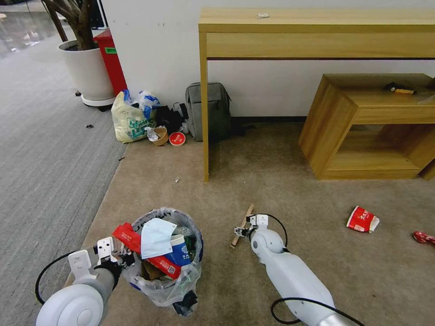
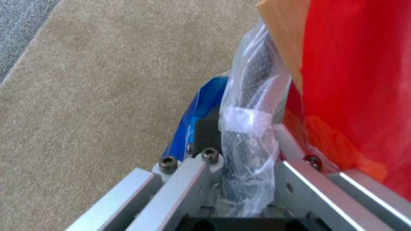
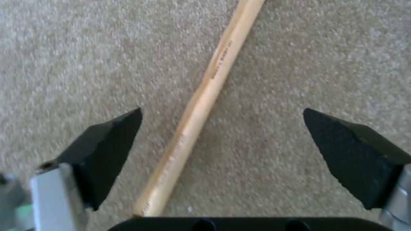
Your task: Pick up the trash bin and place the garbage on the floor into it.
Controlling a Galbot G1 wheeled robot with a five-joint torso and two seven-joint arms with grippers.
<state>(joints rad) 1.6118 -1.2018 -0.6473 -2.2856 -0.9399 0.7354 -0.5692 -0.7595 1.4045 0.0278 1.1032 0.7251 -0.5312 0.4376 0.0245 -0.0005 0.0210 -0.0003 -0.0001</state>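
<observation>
Two grippers work: left gripper (image 1: pixel 123 259) clamps the trash bin (image 1: pixel 166 290) rim; right gripper (image 3: pixel 222 128), fingers apart, straddles the stick (image 3: pixel 201 106).

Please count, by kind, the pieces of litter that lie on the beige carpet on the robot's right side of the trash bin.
Wooden stick: 1
Red-white carton: 1
Red wrapper: 1
Total: 3
</observation>
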